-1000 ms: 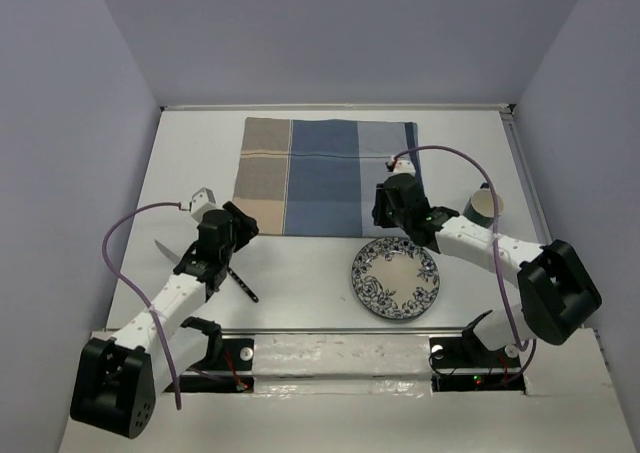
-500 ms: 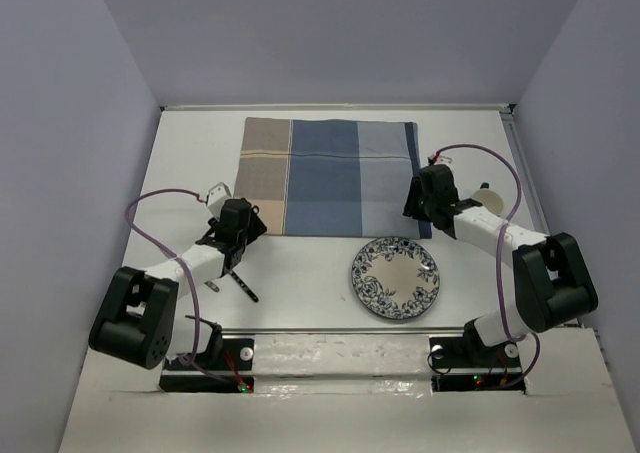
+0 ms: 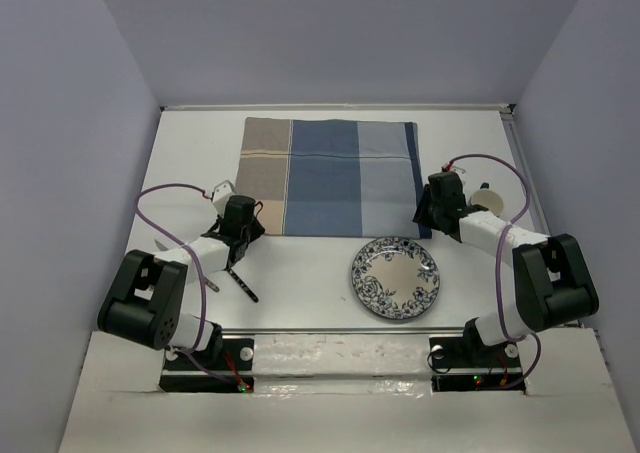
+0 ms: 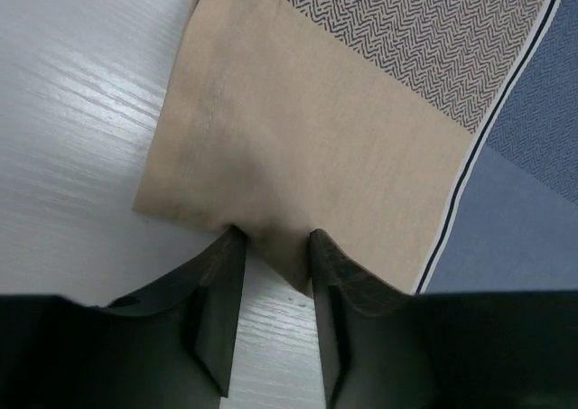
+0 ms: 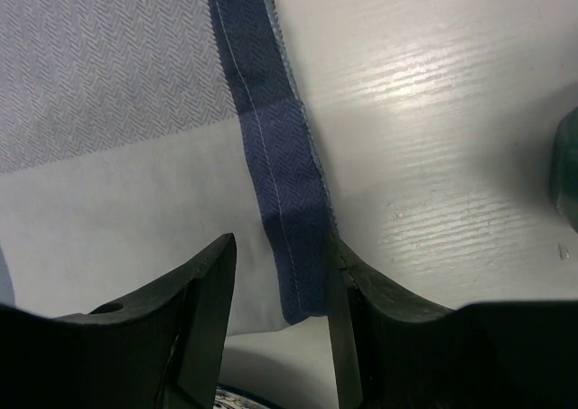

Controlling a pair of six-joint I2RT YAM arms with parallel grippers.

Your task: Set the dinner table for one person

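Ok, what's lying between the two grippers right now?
The striped placemat: in the top view it spans from the left gripper at its near-left corner to the right gripper at its near-right corner.

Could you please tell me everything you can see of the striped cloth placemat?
The placemat is a rectangular woven cloth with tan, dark-blue and pale-blue herringbone panels. It lies flat on the far half of the white table. Its near-left tan corner, slightly creased, sits between the open fingers of the left gripper. Its near-right dark-blue edge sits between those of the right gripper.
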